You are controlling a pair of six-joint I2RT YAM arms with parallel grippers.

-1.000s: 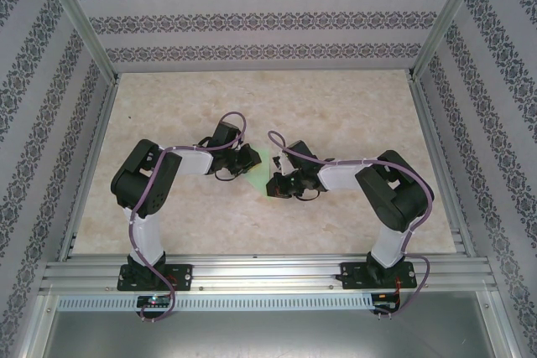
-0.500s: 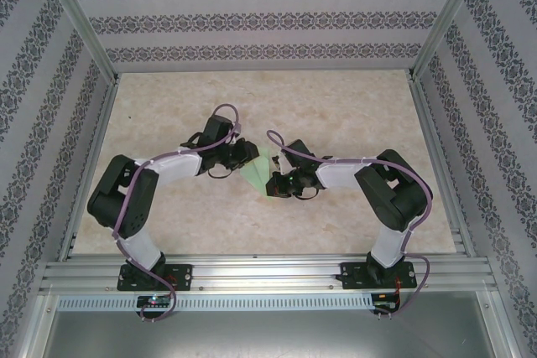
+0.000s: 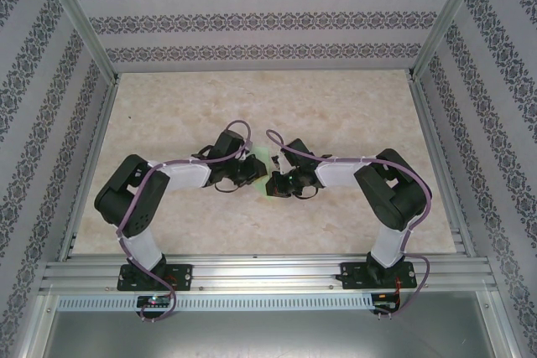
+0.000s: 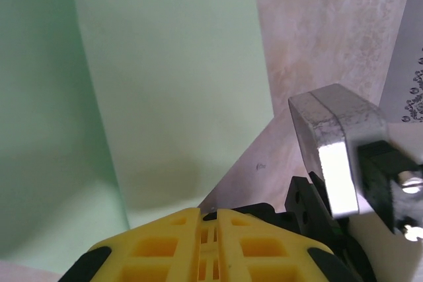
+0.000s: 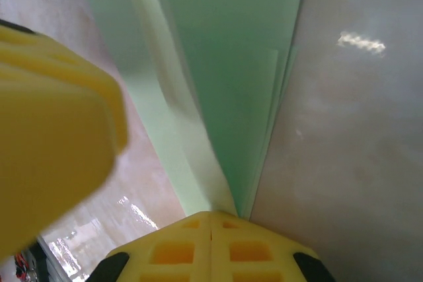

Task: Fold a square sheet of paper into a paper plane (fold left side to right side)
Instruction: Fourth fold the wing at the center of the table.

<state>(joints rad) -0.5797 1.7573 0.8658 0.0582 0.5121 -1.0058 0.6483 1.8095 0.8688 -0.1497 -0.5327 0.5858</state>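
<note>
Nearest me, my right claw point(image 5: 211, 214) pinches the paper's point(image 5: 225, 64) folded layers, my left claw point(image 4: 208, 213) is slightly open at its edge, mid bench point(image 3: 336, 106), so I should match edges and press the crease slowly.

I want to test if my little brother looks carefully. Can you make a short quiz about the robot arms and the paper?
1. True or false: the paper is red.
2. Where is the paper? A) in the middle of the table, where the left gripper and the right gripper meet; B) against the back wall; C) on the metal rails.
3. Fill in: the right gripper's fingers are coloured ____.
Key: 1 false, it is pale green; 2 A; 3 yellow.
</note>
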